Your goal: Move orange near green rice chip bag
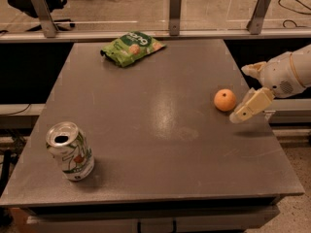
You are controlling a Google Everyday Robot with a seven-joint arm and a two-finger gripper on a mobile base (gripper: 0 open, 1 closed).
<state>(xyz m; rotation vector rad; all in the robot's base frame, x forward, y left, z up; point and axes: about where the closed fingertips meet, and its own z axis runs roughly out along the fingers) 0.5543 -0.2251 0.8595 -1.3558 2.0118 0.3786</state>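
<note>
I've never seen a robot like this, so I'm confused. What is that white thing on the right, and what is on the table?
That white thing is a robot's arm. At its end is the gripper, its grabbing hand, over the right edge of the grey table. There is one picture, from a camera looking down at it. On the table are three things: an orange right beside the gripper, a green rice chip bag at the far side, and an opened soda can standing near left. The gripper holds nothing; the orange sits on the table.
</note>
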